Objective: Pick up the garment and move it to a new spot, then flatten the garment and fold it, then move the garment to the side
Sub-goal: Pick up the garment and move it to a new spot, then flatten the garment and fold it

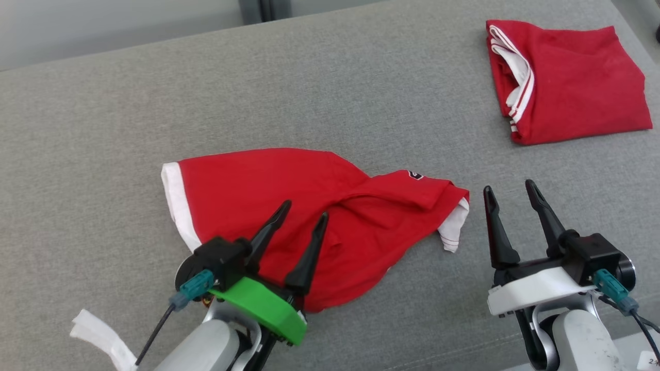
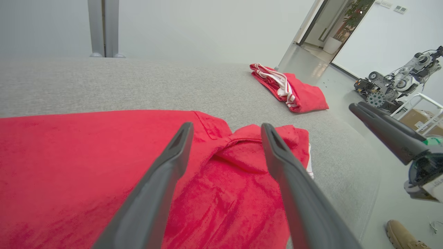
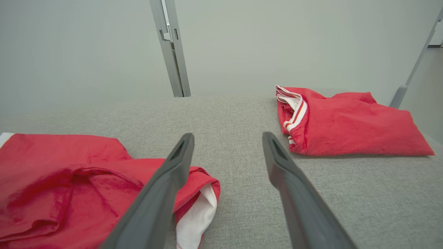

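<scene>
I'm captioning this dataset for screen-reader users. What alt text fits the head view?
A crumpled red garment with white trim lies on a grey fabric surface, the left hand open over it. The right hand is open beside it; a folded red garment sits at upper right.

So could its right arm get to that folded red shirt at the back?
Probably yes: only bare grey surface lies between the right arm, jaws open, and the folded red shirt, though it's a stretch.

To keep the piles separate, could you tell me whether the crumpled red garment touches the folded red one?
Apart. The head view shows bare grey surface between the crumpled garment and the folded garment; the right wrist view agrees.
</scene>
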